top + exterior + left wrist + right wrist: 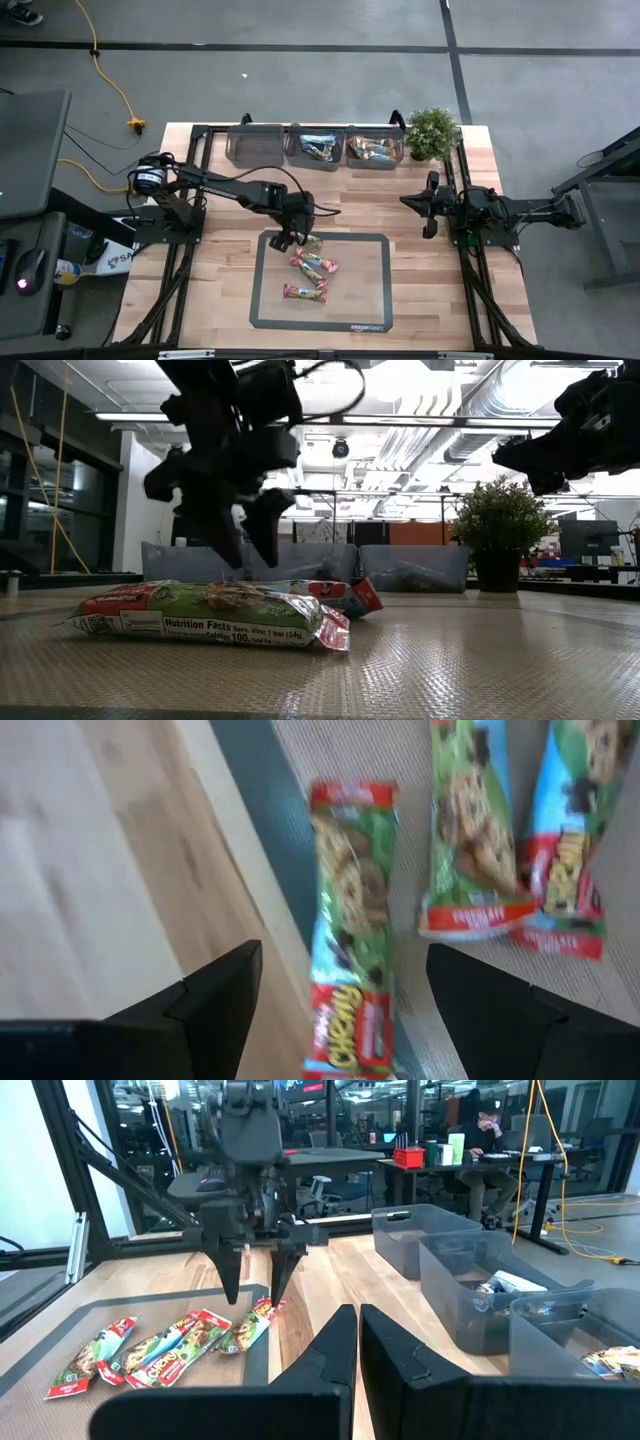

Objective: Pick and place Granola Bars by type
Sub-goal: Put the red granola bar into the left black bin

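middle bin (pixel 317 146) and right bin (pixel 374 147) — bars inside

Wooden table (pixel 200 270) seen from above. At lower centre lies a grey mat (pixel 372 285) with a dark border, bearing four granola bars (pixel 312 268) on its left half. Along the upper edge stand three grey bins (pixel 318 146) and, to their right, a potted plant (pixel 432 133).

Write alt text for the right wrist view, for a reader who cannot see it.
The left gripper hangs with open jaws just above a granola bar at the mat's edge, with more bars beside it. Three grey bins stand along the table; the right gripper's shut jaws fill the foreground.
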Available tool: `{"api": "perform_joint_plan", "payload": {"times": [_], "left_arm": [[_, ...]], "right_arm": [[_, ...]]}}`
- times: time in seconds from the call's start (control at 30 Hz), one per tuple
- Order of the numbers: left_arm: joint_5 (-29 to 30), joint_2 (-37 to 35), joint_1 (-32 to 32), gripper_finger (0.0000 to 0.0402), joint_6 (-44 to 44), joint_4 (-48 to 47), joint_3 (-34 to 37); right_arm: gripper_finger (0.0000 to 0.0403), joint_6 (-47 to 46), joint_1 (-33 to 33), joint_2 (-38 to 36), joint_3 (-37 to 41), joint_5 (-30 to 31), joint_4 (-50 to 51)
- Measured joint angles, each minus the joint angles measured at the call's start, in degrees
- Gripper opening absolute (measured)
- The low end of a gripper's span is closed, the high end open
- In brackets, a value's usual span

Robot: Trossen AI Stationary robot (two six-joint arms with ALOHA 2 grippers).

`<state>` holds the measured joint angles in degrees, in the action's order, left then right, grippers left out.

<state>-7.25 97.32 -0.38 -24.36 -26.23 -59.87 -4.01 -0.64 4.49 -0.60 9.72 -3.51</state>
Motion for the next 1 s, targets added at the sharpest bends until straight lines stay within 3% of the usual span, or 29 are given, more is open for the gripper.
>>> {"api": "perform_joint_plan", "payload": {"times": [1.0], "left_arm": [[-3.05, 7.17, 0.00, 0.0282, 0.70, 4.98, -0.07]], "right_arm": [[0.0000, 0.00, 0.00, 0.06, -0.07, -0.02, 0.05]]}}
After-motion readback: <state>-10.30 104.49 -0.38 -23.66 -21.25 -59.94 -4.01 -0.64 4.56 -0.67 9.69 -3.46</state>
